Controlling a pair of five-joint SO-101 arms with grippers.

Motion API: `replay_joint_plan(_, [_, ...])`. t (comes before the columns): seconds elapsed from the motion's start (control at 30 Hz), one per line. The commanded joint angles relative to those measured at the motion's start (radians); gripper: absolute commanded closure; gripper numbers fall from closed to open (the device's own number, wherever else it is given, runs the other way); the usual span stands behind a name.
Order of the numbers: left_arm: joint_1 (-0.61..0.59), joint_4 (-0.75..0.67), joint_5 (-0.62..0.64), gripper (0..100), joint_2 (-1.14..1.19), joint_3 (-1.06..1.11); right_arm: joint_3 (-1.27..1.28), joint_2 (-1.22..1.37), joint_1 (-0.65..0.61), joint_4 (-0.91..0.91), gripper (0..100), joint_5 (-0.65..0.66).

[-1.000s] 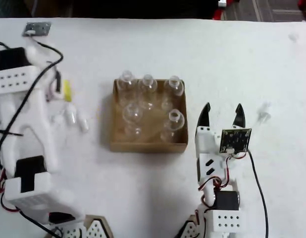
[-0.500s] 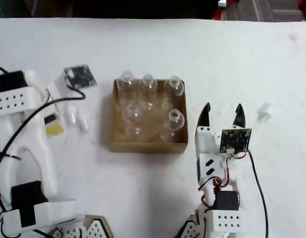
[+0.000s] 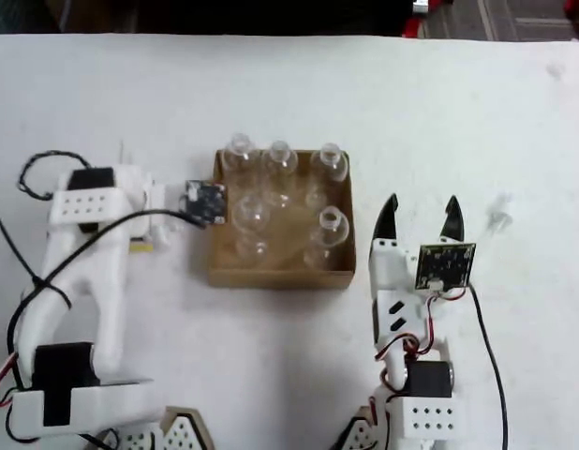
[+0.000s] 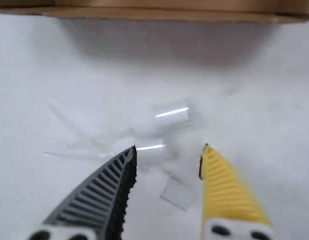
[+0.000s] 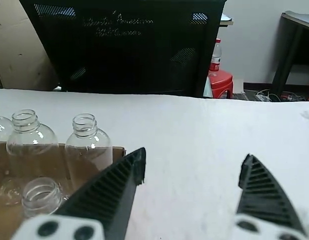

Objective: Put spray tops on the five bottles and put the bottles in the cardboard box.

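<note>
Now that my left arm point(image 3: 83, 262) has swung in beside the cardboard box point(image 3: 280, 277), its jaws stand apart over the spray tops point(image 4: 164, 117) on the table point(image 3: 458, 112), likely ready to grab. Five uncapped bottles point(image 3: 330, 230) sit boxed; right jaws rest apart.

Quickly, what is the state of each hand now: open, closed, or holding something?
Left hand: open, holding nothing, over the spray tops.
Right hand: open, holding nothing, beside the cardboard box.
</note>
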Motion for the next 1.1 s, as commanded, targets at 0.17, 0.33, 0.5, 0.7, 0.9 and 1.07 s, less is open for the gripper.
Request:
replay_joint_plan(0.17, [0.022,-0.199,-0.086,69,0.010,0.038,0.009,0.002,-0.004,-0.038,72.8,0.015])
replay_joint_plan(0.33, [0.015,-0.106,-0.078,70,0.179,-0.072,0.009,0.002,-0.004,-0.038,72.8,0.021])
replay_joint_plan(0.5, [0.035,-0.087,-0.080,70,0.231,-0.143,0.009,0.002,-0.010,-0.036,72.9,0.074])
replay_joint_plan(0.7, [0.036,-0.172,-0.084,70,0.295,-0.144,0.009,0.002,-0.010,-0.036,72.9,0.075])
replay_joint_plan(0.9, [0.038,-0.264,-0.086,70,0.358,-0.144,0.009,0.002,-0.012,-0.036,72.9,0.077])
replay_joint_plan(1.07, [0.038,-0.267,-0.084,70,0.369,-0.144,0.009,0.002,-0.012,-0.038,73.0,0.077])
